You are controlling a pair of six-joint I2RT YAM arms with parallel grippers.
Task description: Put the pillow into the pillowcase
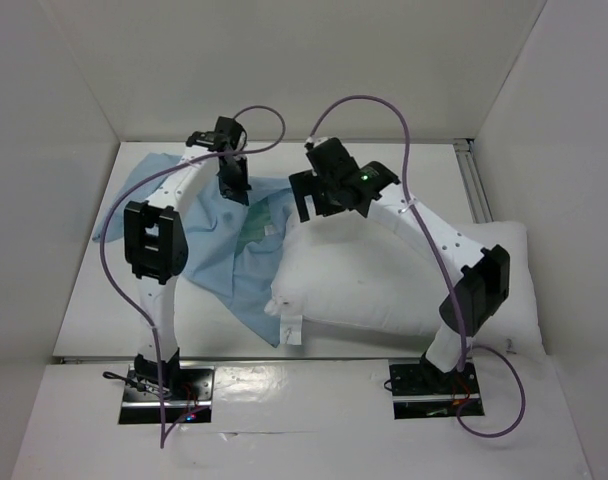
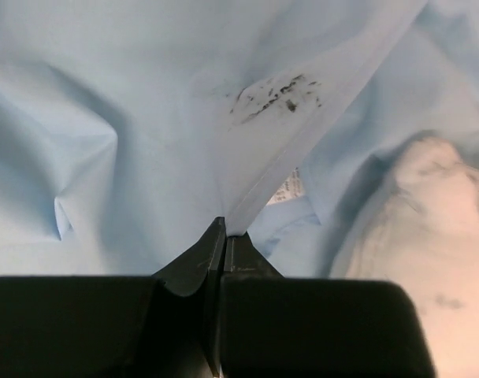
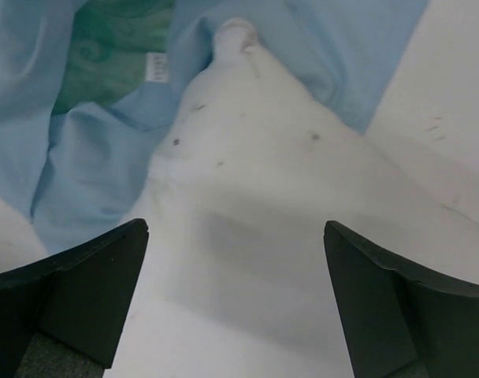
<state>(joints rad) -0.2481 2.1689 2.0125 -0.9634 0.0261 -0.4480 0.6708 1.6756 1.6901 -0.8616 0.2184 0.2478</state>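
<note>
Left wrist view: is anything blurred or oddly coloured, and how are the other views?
Left wrist view: the pillow looks soft and pinkish; right wrist view: the right pincer has sharp tips; top view: the glossy near table edge shows reflections.

Obstacles: pillow (image 1: 384,285), right-centre of table (image 1: 94,320); pillowcase (image 1: 224,250), spread left-centre, touching the pillow's left end; walls (image 1: 44,150) on left, rear and right; rail (image 1: 474,185) along the right rear edge; cables (image 1: 384,105) arching above both arms.
Passage: bare table front left; bare strip behind the pillow.
</note>
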